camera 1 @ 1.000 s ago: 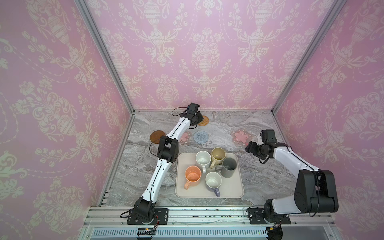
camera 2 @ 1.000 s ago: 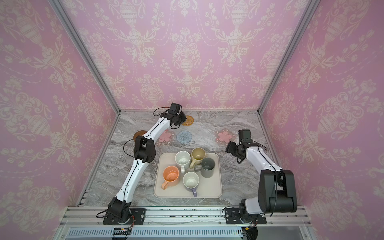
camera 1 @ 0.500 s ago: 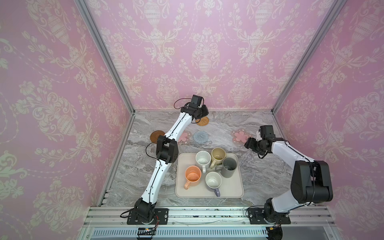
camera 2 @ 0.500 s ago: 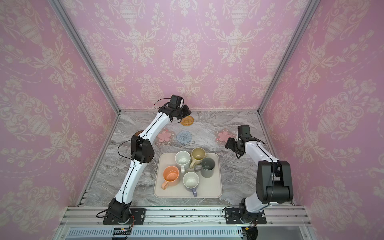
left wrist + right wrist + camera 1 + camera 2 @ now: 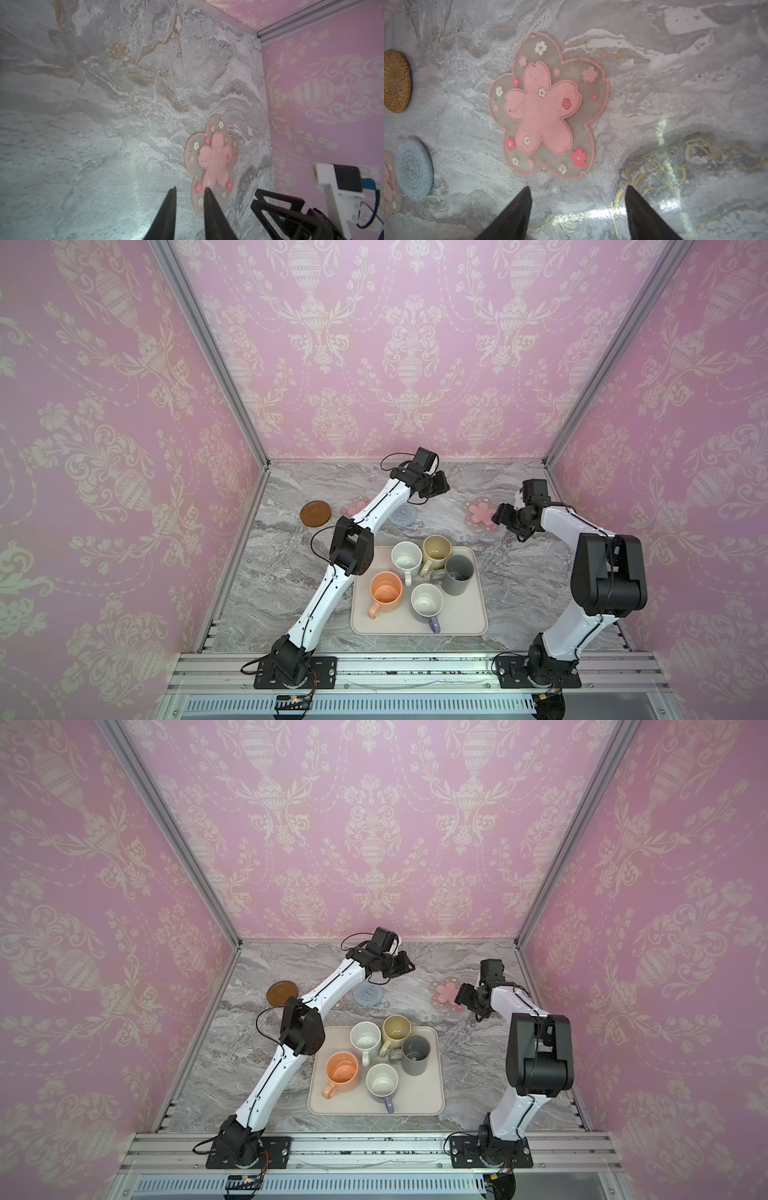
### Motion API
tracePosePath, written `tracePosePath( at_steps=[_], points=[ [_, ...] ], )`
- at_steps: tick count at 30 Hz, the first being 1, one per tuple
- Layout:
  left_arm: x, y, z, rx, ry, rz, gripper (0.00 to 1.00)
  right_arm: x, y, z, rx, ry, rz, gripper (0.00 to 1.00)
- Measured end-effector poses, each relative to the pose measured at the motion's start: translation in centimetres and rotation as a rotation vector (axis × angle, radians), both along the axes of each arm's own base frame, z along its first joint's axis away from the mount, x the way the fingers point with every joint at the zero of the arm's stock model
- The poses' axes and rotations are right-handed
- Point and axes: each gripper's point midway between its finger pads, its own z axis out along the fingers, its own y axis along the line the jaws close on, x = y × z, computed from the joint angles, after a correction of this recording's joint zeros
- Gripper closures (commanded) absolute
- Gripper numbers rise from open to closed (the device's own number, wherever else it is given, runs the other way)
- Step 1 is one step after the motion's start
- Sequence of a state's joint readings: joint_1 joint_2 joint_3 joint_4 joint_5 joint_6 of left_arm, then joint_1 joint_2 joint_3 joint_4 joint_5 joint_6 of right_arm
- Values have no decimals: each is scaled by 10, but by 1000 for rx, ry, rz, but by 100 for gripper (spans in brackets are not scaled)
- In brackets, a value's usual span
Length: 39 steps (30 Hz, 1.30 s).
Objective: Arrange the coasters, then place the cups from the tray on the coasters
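— So, where are the cups (image 5: 406, 560)?
— Up front: all five stand upright on the tray (image 5: 465, 622).
— Farther back?
— On the bench (image 5: 282, 572), a row: brown coaster (image 5: 316, 513), left flower coaster (image 5: 355, 506) partly behind the left arm (image 5: 332, 593), blue coaster (image 5: 404, 515), right flower coaster (image 5: 480, 512). The right tool (image 5: 577, 187), spread wide and empty, hangs just beside that last one. Farthest, the left tool (image 5: 190, 188) hangs with fingers (image 5: 168, 207) slightly parted, pinching nothing. The rattan coaster (image 5: 396, 81) shows only from the right wrist.

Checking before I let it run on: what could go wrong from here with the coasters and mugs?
The grey mug stands tight against the yellow mug on the tray, so lifting either could knock the other. The flower coaster lies flat by the open right gripper; its thin edge may slide rather than lift.
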<state>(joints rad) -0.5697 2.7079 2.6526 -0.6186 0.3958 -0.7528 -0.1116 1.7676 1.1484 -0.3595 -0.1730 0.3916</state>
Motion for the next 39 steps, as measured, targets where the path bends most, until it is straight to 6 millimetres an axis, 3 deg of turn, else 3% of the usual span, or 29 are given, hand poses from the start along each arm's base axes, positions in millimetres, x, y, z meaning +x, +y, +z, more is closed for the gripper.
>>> tracePosePath(
  at_steps=[7, 12, 18, 34, 39],
  points=[
    [-1, 2, -12, 3, 26, -1, 74, 27, -5, 0, 29, -31, -1, 28],
    [-4, 3, -20, 9, 47, -7, 74, 42, -5, -11, 47, -24, 4, 28],
    [-6, 2, -20, 4, 52, -14, 74, 48, -5, -23, 57, 1, 1, 28],
    [-7, 0, -21, -17, 76, -8, 73, 60, -10, -29, 56, 7, -13, 27],
    [-9, -1, -30, -23, 99, -3, 71, 61, -10, -29, 63, 6, -23, 27]
  ],
)
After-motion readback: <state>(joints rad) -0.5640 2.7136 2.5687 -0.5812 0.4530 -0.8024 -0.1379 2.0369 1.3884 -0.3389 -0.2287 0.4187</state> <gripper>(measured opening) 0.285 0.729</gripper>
